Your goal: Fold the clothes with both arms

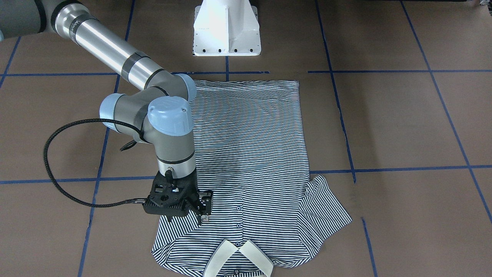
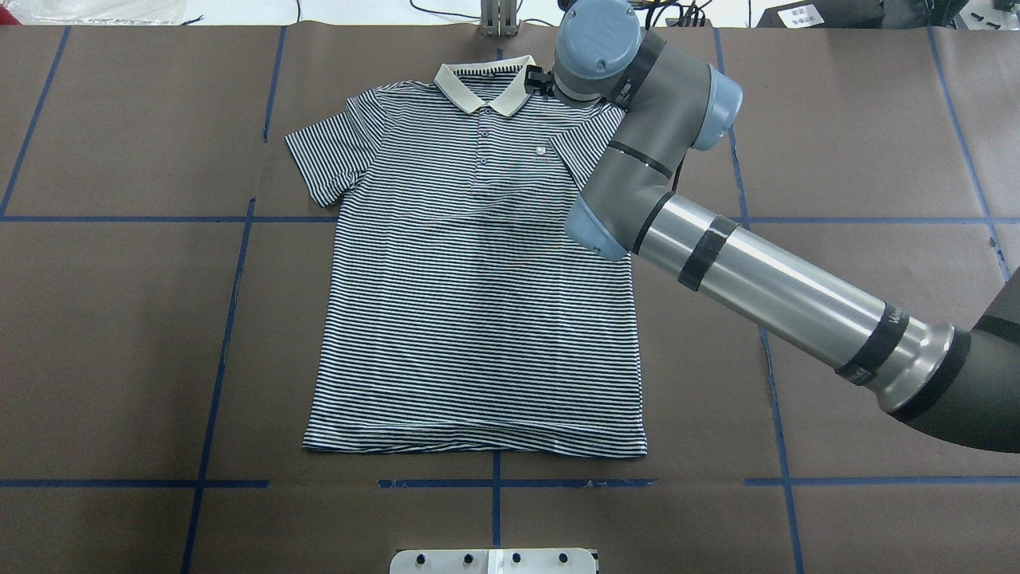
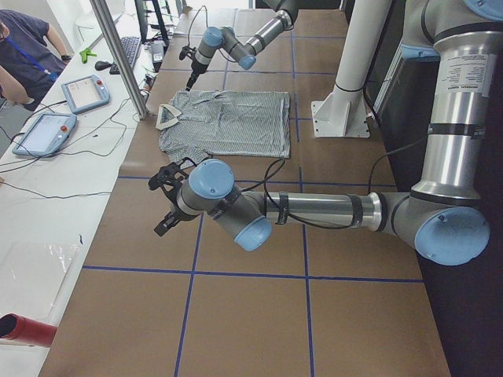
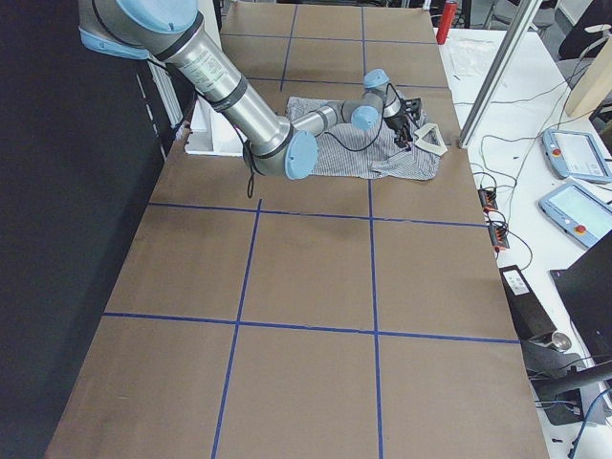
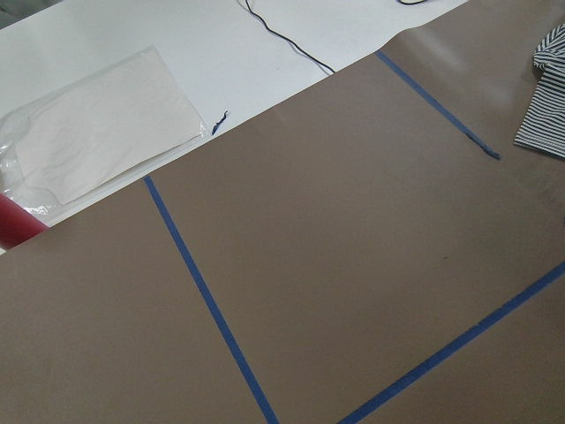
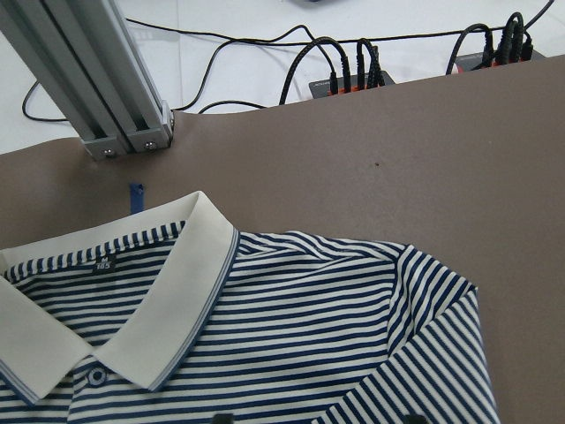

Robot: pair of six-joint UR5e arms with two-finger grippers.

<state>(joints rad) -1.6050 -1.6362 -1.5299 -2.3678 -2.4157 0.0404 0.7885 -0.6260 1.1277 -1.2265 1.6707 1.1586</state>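
The navy-and-white thin-striped short-sleeved polo shirt (image 2: 478, 303) lies flat, front up and buttoned, on the brown paper-covered counter (image 2: 119, 319) marked with blue tape lines. Its cream-white collar (image 2: 484, 84) is at the far edge from the robot. The grey metal right arm (image 2: 765, 279) reaches across to the shoulder beside the collar. There its black two-finger claw (image 1: 203, 213) points down, released, with its fingertips (image 6: 410, 417) set wide apart over the striped cloth and gripping nothing. The sleeve (image 2: 578, 147) on that side lies turned in over the chest. The grey left arm (image 3: 314, 210) holds its claw (image 3: 163, 224) over bare counter, well apart from the shirt. This claw is released.
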